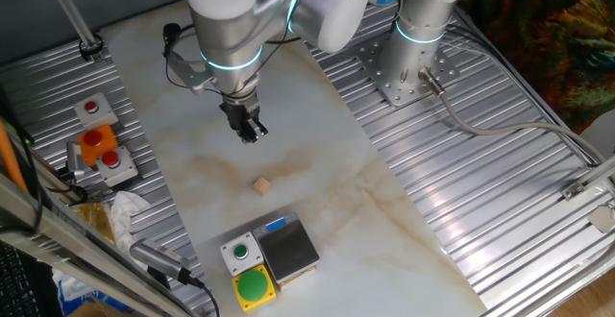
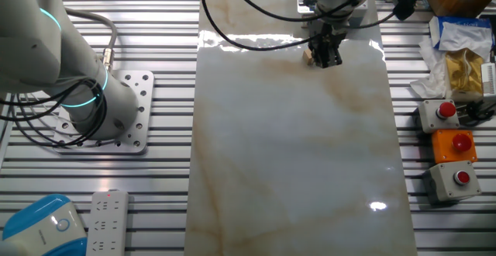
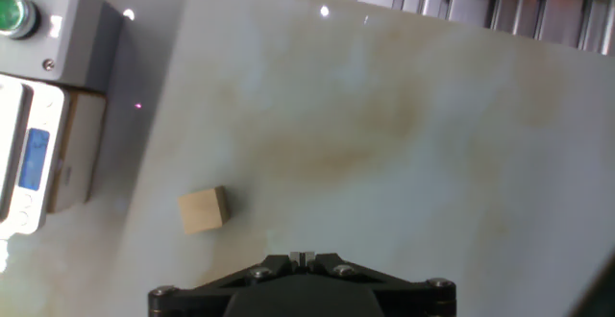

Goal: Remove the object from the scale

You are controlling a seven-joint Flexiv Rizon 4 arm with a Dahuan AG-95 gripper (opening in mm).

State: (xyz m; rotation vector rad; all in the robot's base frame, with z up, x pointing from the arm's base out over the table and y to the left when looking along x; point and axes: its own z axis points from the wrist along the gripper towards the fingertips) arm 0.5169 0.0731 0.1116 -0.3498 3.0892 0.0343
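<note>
The tiny tan wooden cube [image 1: 261, 185] lies on the white marble tabletop, off the scale; in the hand view it [image 3: 203, 209] sits left of centre. The scale [image 1: 289, 248], with its dark grey plate and a blue mark at its far edge, stands near the table's front; only its edge with the blue display [image 3: 35, 158] shows at the left of the hand view. My gripper [image 1: 252, 132] hangs above the table, beyond the cube, with its jaws shut and empty. It also shows at the far end of the table in the other fixed view [image 2: 325, 55].
A grey box with a small green button [image 1: 240, 253] and a yellow box with a big green button [image 1: 254, 286] stand left of the scale. Red-button boxes [image 1: 99, 144] sit on the ribbed metal surface at the left. The arm's base [image 1: 404, 62] is at the back.
</note>
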